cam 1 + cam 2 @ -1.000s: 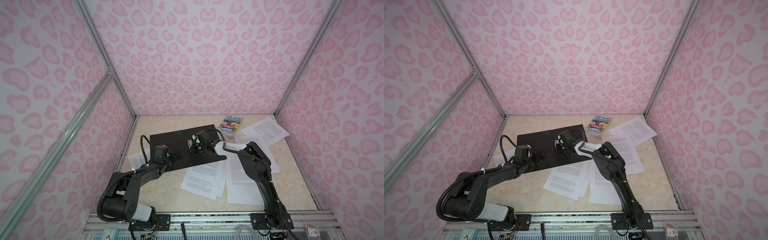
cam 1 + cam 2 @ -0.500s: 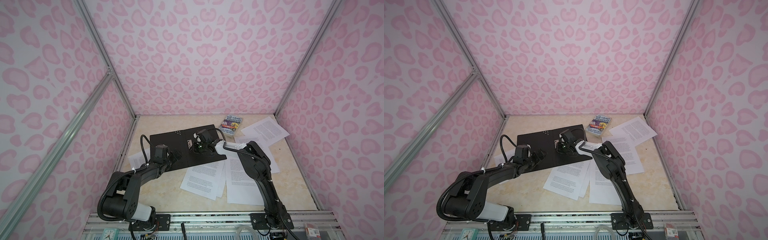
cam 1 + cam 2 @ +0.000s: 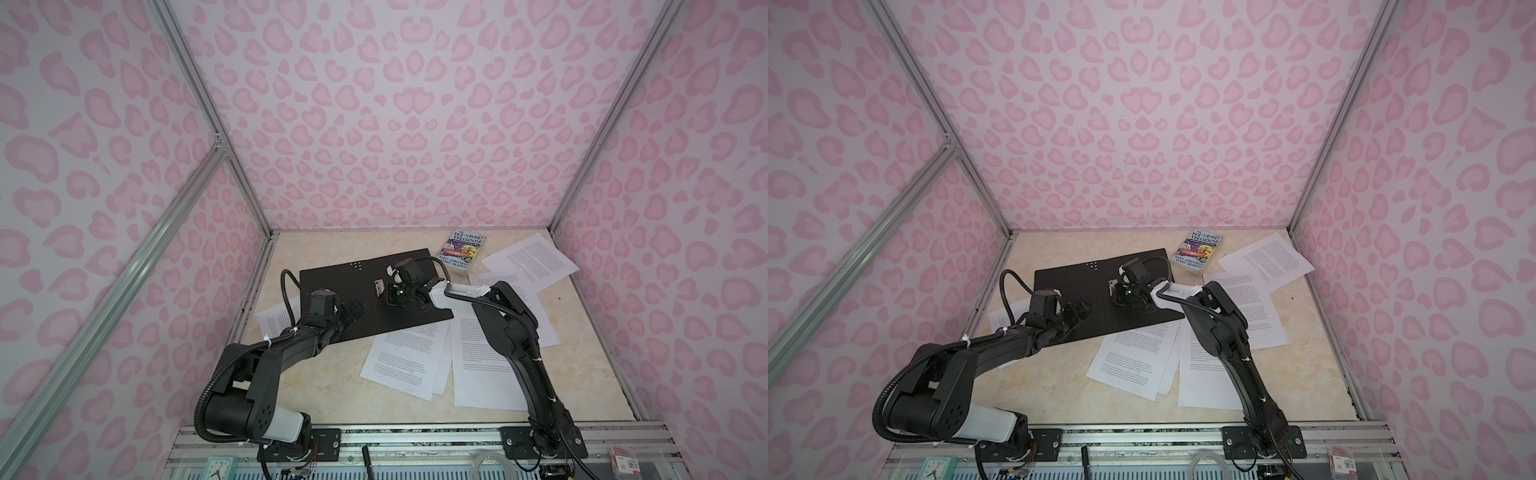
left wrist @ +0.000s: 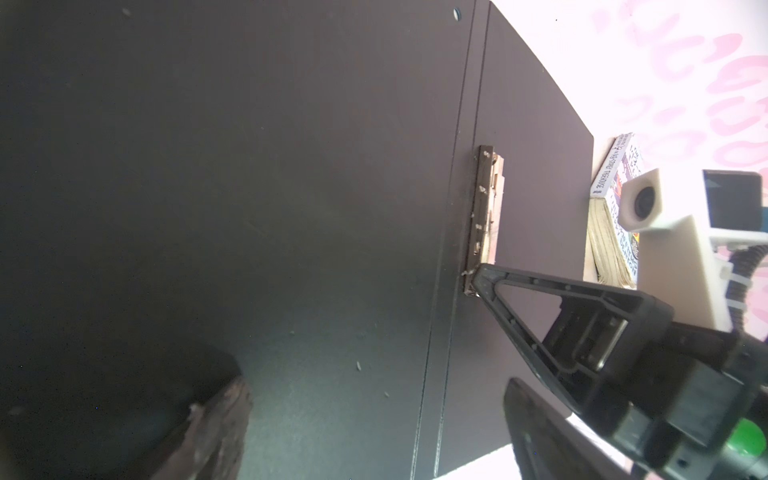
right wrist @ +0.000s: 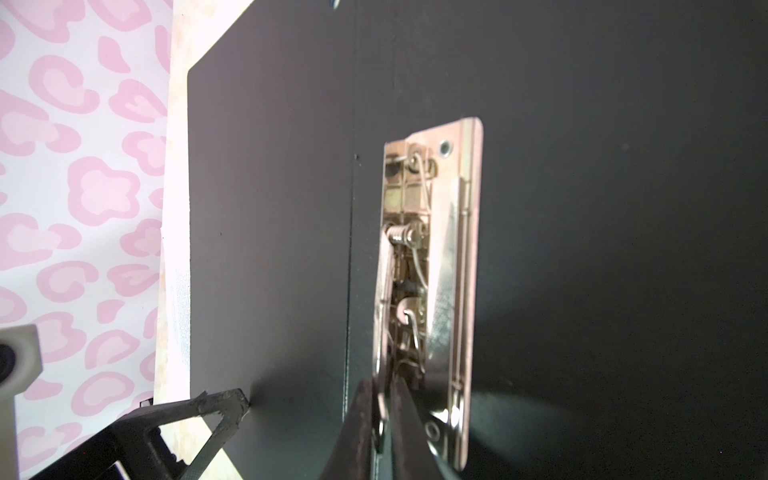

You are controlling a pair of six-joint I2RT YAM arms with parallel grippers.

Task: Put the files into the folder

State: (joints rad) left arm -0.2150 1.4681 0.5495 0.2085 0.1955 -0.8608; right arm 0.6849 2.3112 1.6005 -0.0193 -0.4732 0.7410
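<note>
The folder (image 3: 340,282) lies opened flat, black inside up, on the rear left of the surface (image 3: 324,386). The right pincer (image 3: 385,292) sits at its centre fold, on the spine clip (image 5: 449,249). In the right wrist view its 2 fingers (image 5: 361,436) stand narrow, with the clip's thin metal lever pinched between them at 1 end of the clip. The left pincer (image 3: 1080,312) is spread wide over the folder's left leaf, near that leaf's front edge, and 1 fingertip (image 5: 232,405) appears to touch the black board. The files (image 3: 409,357) lie loose on the surface, outside the folder. Some overlap just beside its front edge, others lie to its right beyond the right arm, and 1 pokes out from under its left edge. A paperback book (image 3: 465,249) lies just beside the folder's rear right corner.
</note>
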